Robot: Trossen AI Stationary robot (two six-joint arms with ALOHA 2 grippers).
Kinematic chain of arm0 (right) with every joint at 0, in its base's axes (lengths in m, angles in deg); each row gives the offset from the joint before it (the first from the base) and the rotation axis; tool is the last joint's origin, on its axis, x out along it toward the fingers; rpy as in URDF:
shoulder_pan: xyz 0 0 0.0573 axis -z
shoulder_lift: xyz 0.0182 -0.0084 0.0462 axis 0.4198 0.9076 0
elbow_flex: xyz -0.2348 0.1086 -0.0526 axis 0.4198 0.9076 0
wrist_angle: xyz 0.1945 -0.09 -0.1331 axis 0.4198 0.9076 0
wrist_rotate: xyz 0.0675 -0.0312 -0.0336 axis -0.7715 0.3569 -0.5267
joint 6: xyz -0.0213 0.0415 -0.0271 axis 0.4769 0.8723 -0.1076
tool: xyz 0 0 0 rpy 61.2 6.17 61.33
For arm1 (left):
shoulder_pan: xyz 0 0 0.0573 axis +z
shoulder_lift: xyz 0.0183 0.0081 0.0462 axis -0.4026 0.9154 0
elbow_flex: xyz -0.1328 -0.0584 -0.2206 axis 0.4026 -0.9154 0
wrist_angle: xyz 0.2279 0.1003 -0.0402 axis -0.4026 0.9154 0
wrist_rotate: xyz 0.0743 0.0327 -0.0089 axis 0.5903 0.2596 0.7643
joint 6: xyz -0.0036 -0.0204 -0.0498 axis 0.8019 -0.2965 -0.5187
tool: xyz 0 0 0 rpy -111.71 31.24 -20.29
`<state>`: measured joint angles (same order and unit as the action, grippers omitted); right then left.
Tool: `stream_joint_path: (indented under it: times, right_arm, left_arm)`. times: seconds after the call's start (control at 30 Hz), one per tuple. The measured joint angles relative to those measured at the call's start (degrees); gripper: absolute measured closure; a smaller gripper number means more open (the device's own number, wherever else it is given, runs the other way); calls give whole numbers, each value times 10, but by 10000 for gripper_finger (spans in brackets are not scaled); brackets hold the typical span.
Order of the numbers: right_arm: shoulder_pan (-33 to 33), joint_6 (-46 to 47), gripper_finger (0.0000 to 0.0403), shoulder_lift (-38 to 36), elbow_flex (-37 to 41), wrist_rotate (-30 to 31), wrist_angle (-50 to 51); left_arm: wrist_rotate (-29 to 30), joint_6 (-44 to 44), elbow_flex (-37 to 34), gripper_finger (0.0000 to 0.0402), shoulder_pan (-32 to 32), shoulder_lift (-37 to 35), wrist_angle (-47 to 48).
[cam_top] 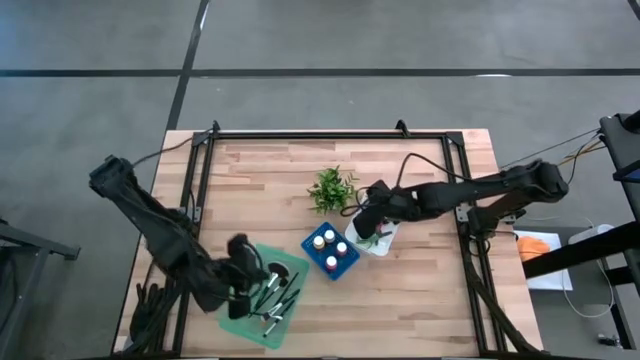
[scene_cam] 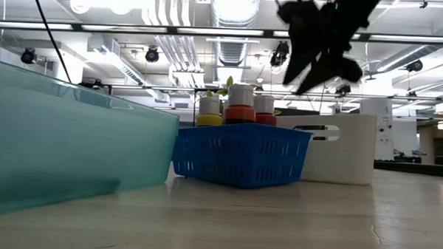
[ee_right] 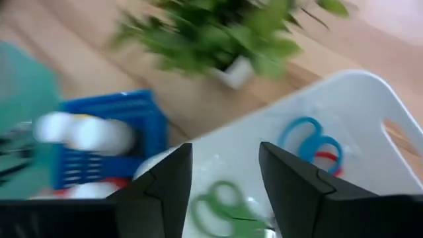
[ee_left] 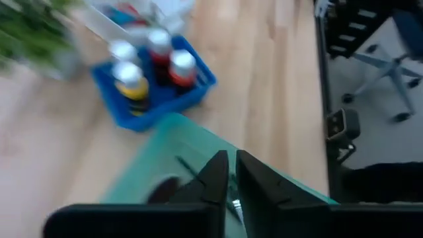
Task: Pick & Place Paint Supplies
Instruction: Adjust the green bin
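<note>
From above, the left end effector (cam_top: 243,262) is hovering over the teal tray (cam_top: 262,330) of brushes (cam_top: 277,301) at the desk's (cam_top: 420,290) near left, while the right end effector (cam_top: 368,212) is hanging over the white bin (cam_top: 385,240), right of the blue basket (cam_top: 318,262) of paint bottles (cam_top: 329,236).

At desk level, the bottles are standing upright in the basket.

The left wrist camera is showing clenched, empty fingers (ee_left: 215,175).

The right wrist camera is showing released fingers (ee_right: 297,178) above blue scissors (ee_right: 310,139) and green scissors (ee_right: 228,205) in the bin.
</note>
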<state>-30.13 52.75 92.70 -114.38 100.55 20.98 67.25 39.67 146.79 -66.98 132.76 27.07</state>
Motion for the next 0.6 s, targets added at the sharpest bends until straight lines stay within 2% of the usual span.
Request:
stream_joint_path:
  times: [0.1,0.17,0.4,0.6]
  right_arm:
    - [-31,3,226,-14,-25,22,0]
    - [-53,7,225,-24,-42,48,1]
    - [-116,7,225,-50,-97,157,22]
    - [-136,7,225,-61,-127,187,65]
  left_arm:
    - [-17,-15,-64,390,0,30,-122]
    - [-20,-28,-87,395,9,58,-178]
    - [-39,-62,-83,399,73,165,-208]
    - [-35,-72,-75,400,107,207,-225]
